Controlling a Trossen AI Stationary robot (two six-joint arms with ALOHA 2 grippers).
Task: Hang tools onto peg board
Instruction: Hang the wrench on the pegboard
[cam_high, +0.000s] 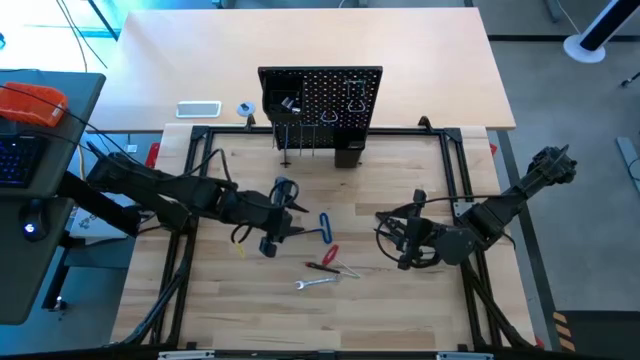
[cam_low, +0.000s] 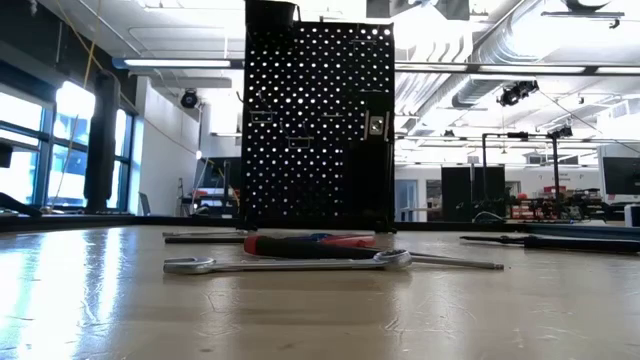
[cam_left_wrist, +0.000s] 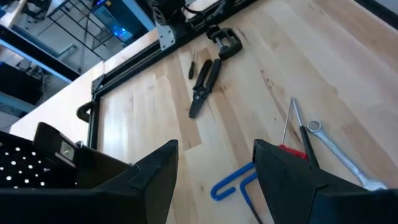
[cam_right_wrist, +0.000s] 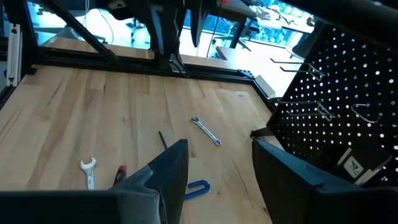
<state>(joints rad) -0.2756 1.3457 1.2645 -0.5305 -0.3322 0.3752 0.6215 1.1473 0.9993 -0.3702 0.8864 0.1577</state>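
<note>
Left tool (cam_high: 297, 220) hangs over the middle of the desk (cam_high: 250, 310), left of centre in the overhead frame, its two dark fingers (cam_left_wrist: 165, 165) spread apart and pinching nothing. The right tool (cam_high: 386, 238) faces it from right of centre, its jaws likewise spread and empty. Lowest in that frame, between the two, a silver wrench (cam_high: 315, 284) lies flat on the wood. Just above it is the red-handled screwdriver (cam_high: 327, 255), and above that the blue-handled T hex key (cam_high: 325, 225), close in front of the left tool's fingertips. The left wrist view also shows black pliers (cam_left_wrist: 204, 87) and a black C-clamp (cam_left_wrist: 225, 42) lying farther off on the desk near its black frame rail. At the top centre of the overhead frame the peg board (cam_high: 320, 100) stands upright at the desk's far edge, with metal hooks (cam_right_wrist: 367, 112) on its face.
</note>
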